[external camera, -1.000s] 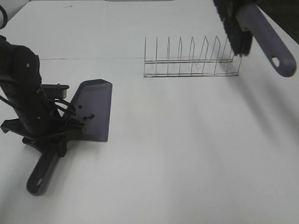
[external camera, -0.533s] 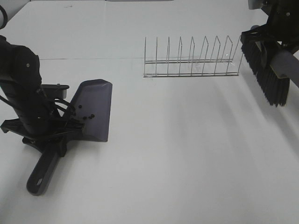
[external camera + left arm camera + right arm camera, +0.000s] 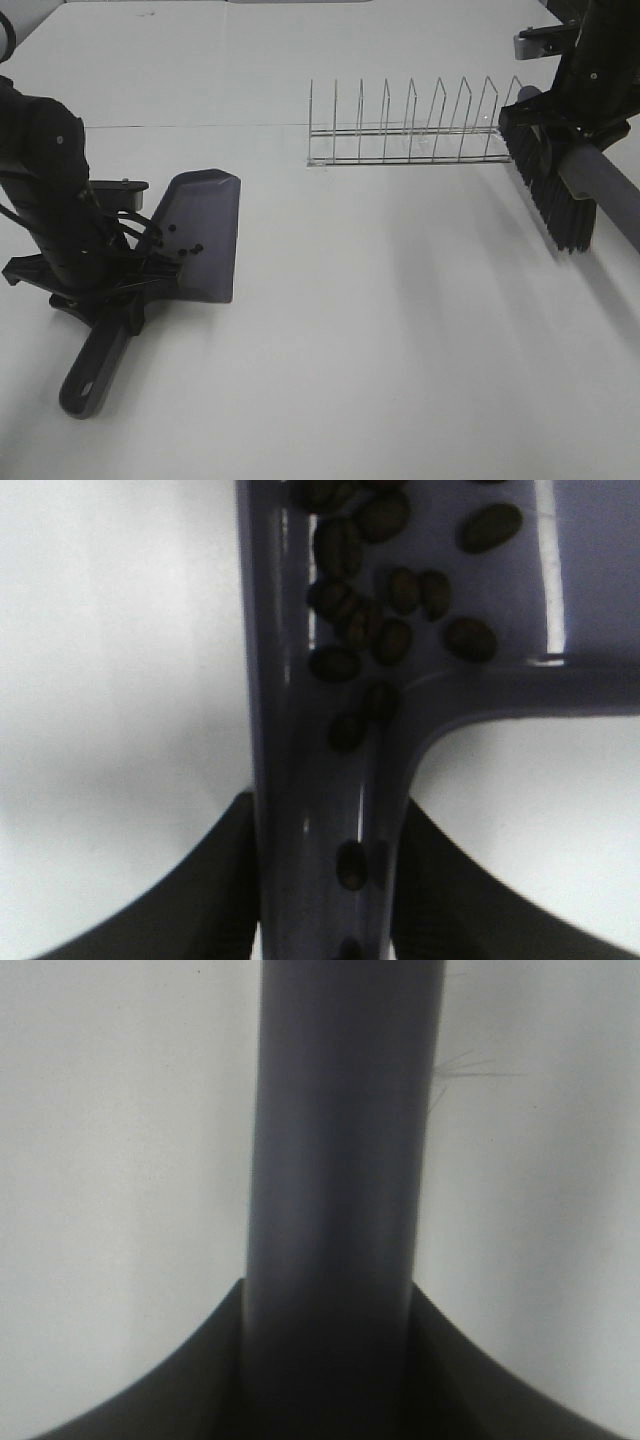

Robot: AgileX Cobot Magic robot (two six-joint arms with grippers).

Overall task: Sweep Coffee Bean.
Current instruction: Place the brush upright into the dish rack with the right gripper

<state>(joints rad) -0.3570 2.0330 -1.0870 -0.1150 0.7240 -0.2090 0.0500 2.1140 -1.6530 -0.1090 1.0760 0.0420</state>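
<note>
The grey-purple dustpan [image 3: 205, 235] lies on the white table at the left, its handle [image 3: 90, 370] pointing toward the front. Several coffee beans [image 3: 182, 246] sit inside it near the back wall; the left wrist view shows them [image 3: 370, 620] piled where pan and handle [image 3: 320, 780] meet. My left gripper [image 3: 125, 290] is shut on the dustpan handle. My right gripper [image 3: 570, 115] is shut on the brush handle [image 3: 345, 1160] at the far right. The black bristles [image 3: 548, 195] point down, just above the table.
A wire dish rack [image 3: 410, 125] stands at the back, between the middle and the brush. The table's right edge is close behind the brush. No loose beans show on the table surface.
My right arm swung the brush down from the top right corner, first outward, then slightly left and lower, beside the rack's end. The left arm and dustpan have not moved.
</note>
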